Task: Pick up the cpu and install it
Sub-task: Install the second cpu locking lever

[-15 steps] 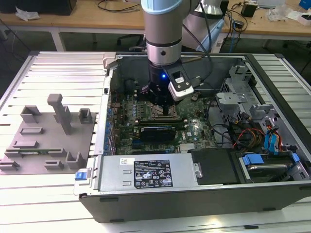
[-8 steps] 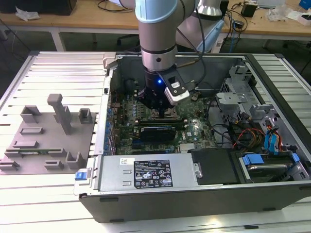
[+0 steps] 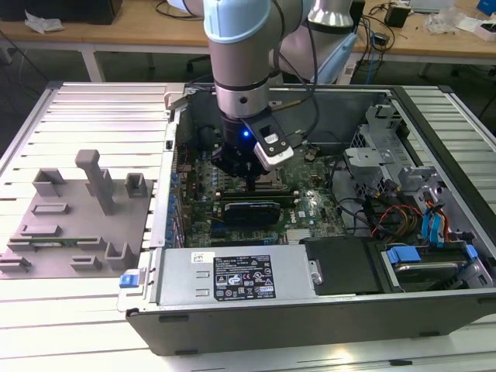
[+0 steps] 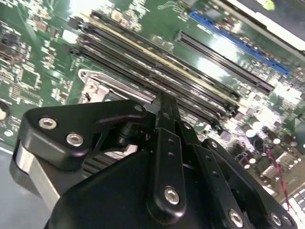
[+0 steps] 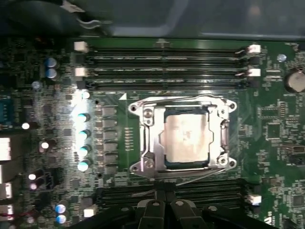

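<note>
The cpu, a small square chip with a silvery top, lies flat inside the metal-framed socket on the green motherboard. My gripper has its fingers pressed together with nothing between them. It hangs just off one side of the socket, over the memory slots. In the exterior view the gripper reaches down into the open computer case, above the middle of the board. The second wrist view shows the gripper tip close above the slots.
A grey fixture plate with upright posts lies outside the case on the exterior view's left. A power supply sits along the case's near wall. A drive cage with blue tabs and loose cables are on the exterior view's right.
</note>
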Robot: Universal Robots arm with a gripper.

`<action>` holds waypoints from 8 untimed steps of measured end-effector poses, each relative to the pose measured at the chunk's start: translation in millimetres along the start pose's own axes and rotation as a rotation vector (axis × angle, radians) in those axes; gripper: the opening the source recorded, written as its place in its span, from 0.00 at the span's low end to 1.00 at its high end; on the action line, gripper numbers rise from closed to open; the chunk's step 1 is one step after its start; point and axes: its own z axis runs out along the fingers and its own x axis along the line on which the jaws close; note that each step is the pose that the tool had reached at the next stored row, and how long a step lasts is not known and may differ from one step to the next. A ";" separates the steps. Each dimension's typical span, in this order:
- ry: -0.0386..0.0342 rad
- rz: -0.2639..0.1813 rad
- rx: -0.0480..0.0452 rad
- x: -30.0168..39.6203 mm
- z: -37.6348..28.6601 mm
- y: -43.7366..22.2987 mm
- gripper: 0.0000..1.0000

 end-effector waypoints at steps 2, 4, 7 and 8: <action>-0.0023 -0.001 -0.0017 3.7 -0.4 -0.6 0.11; -0.0041 0.002 -0.0233 4.2 -0.3 -4.3 0.11; -0.0050 0.006 -0.0618 4.2 -0.1 -8.7 0.11; -0.0054 0.008 -0.0761 4.3 0.0 -10.9 0.11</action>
